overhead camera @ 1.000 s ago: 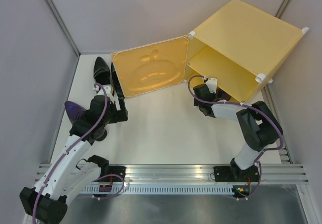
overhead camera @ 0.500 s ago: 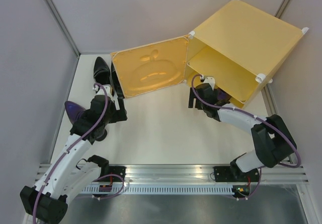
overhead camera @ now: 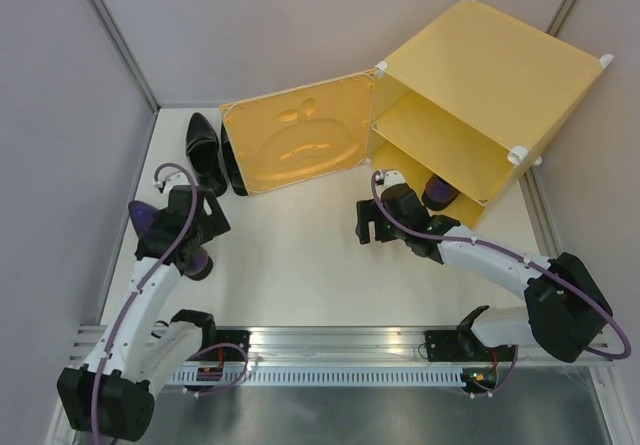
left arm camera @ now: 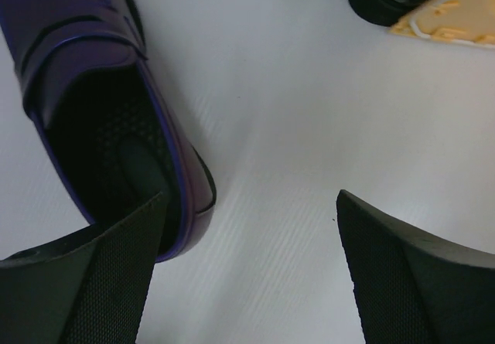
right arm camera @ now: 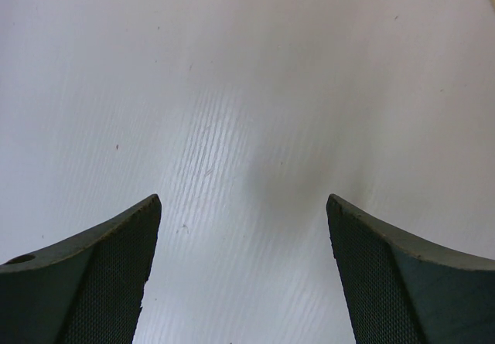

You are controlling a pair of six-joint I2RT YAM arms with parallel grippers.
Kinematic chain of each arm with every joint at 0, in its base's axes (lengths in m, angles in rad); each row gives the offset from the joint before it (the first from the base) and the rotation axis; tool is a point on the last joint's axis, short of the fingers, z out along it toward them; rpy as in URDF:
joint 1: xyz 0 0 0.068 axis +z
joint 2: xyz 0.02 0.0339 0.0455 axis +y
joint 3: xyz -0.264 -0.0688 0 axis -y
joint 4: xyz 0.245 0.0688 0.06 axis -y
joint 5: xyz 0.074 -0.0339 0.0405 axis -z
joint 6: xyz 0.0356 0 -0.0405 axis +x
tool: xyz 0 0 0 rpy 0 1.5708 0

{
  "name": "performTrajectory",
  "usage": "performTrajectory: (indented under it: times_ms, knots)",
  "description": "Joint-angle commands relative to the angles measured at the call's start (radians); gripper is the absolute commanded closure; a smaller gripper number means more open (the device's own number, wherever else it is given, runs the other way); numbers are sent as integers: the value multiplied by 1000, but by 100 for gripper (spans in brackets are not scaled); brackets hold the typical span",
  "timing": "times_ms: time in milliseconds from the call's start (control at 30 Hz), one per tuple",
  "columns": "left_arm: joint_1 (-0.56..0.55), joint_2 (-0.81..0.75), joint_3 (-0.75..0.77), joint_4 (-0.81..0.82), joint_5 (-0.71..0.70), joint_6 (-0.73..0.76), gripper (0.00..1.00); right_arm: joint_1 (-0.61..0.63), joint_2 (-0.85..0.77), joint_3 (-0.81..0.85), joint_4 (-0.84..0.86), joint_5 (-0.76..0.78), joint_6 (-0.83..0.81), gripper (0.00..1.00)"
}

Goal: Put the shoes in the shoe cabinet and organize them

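Yellow plastic cube cabinet [overhead camera: 490, 55] with white corner connectors sits at the far right corner of the white table [overhead camera: 300, 265], turned at an angle. Its hinged door [overhead camera: 300, 140], embossed with an apple shape, is swung wide open toward the far left. One inner shelf [overhead camera: 430, 130] divides it. In the lower compartment, close to the opening, lies one dark glossy shoe [overhead camera: 440, 190]; its colour is hard to tell in the shadow.

Two glossy black pointed-toe shoes [overhead camera: 205, 147] lie side by side near the far left corner, toes toward the far edge and heels toward the near edge. They are just beside the free edge of the open door, which partly hides the one nearer to it.

A dark purple glossy pointed-toe shoe [left arm camera: 93, 97] lies near the left edge, well apart from the cabinet, with the left arm [overhead camera: 140, 295] above it. The left jaws stand wide apart, pointing down, clamped on nothing. In the left wrist view one black textured finger [left arm camera: 100, 282] overlaps the purple shoe's heel rim, while the other is over bare table; whether the first touches the shoe cannot be told.

The right jaws also stand apart, over bare table just in front of the cabinet's opening, with only white surface between the fingers [right arm camera: 85, 282]. An aluminium rail [overhead camera: 350, 340] runs along the near edge.
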Motion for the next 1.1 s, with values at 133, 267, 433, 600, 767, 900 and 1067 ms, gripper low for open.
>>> performTrajectory:
  times_ms: [133, 267, 433, 600, 767, 900, 1067]
  knots:
    - [180, 117, 29, 5, 7, -46, 11, 11, -75, -74, 47, -96, -42, 9]
    - [298, 203, 40, 30, 93, -67, 20, 11, -104, -96, 54, -82, -66, 9]
    - [364, 307, 44, 56, 145, -122, 32, 11, -127, -103, 61, -85, -62, 9]
    - [367, 381, 37, 80, 133, -167, 43, 13, -138, -122, 84, -87, -65, 10]
    - [366, 410, 34, 88, 124, -190, 73, 11, -150, -134, 90, -84, -63, 10]
    - [367, 346, 29, 74, 101, -188, 98, 11, -170, -145, 95, -78, -62, 10]
    - [367, 238, 81, 16, 49, -155, 98, 11, -184, -139, 80, -78, -65, 10]
